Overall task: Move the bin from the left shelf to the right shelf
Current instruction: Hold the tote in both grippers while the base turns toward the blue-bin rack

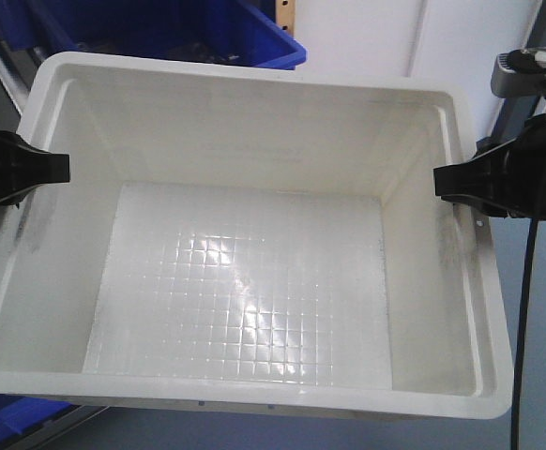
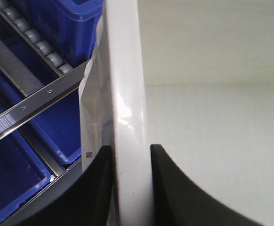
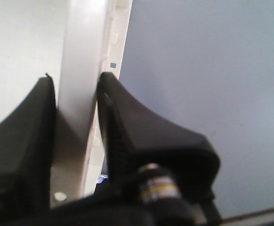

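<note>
The left gripper point(image 2: 130, 153) and right gripper point(image 3: 76, 82) hold the bin point(image 1: 254, 141), jaws clamped on its opposite side rims. Behind it sit blue totes point(image 1: 160, 28).

On the bin point(image 1: 254, 131), the left pincer point(image 1: 59, 168) straddles the left rim and the right pincer point(image 1: 442, 181) straddles the right rim. A tote point(image 1: 174, 33) sits behind the bin. A roller lane point(image 2: 47, 52) lies off its left side.

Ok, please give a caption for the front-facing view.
Left gripper and right gripper clamp opposite rims of the empty white bin, blue tote behind.
</note>
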`<state>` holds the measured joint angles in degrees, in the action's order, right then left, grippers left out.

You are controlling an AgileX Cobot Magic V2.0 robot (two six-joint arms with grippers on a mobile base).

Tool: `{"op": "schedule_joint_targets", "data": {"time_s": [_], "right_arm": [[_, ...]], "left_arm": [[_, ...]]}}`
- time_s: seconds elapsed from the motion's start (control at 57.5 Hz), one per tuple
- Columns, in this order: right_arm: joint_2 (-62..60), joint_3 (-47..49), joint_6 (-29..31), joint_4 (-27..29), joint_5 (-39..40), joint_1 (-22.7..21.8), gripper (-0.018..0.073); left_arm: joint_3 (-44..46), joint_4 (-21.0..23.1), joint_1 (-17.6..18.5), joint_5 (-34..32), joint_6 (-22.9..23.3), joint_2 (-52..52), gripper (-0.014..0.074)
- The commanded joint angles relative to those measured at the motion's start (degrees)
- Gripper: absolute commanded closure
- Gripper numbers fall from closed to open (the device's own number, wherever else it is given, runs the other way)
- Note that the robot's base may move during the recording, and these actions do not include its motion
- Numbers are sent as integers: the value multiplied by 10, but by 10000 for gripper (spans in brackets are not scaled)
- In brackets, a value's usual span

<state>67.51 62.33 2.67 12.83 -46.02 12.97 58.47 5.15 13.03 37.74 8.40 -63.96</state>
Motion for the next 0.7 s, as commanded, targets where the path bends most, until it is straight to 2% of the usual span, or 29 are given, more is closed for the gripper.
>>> {"op": "schedule_joint_targets", "data": {"time_s": [0.0,0.679], "right_arm": [[-19,24,13,4,61,-4,564],[-19,24,13,4,61,-4,564]], "left_arm": [[22,-3,1,-77,-7,22,603],[22,-3,1,-77,-7,22,603]]}}
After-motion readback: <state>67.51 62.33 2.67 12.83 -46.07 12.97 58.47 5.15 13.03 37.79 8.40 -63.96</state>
